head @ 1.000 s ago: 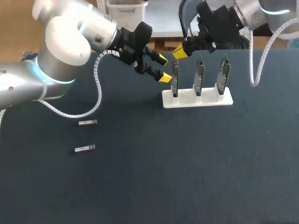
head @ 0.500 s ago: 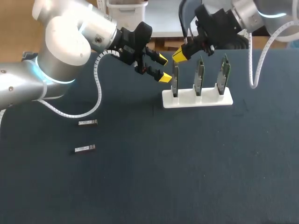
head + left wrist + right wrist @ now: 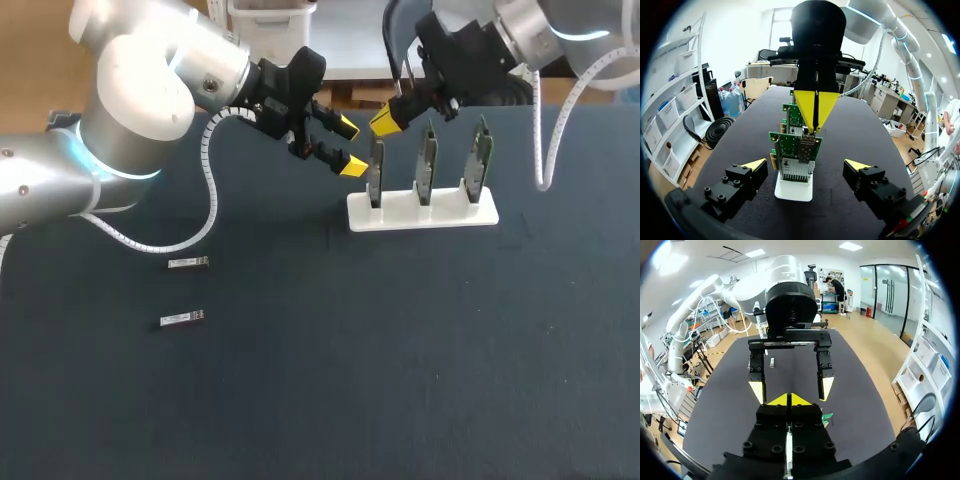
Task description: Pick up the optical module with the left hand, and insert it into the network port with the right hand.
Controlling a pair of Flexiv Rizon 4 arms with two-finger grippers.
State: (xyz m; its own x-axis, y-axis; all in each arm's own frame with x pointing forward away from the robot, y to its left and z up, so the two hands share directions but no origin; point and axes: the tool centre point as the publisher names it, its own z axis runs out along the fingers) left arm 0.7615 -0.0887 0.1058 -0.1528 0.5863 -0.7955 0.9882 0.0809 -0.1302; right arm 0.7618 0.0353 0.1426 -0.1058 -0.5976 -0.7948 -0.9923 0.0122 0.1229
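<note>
Right gripper (image 3: 386,121) is tipping down a touch, yellow tips pinched tight, pressing at the network port (image 3: 808,144) on the end card (image 3: 375,172) (optical module (image 3: 809,135) looking nearly seated there); left gripper (image 3: 350,146) is waiting wide open beside it, so insertion's probably finishing

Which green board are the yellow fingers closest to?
The left-end board in the white stand: the right gripper hangs just over it, the left gripper beside it. The other two boards stand clear.
</note>
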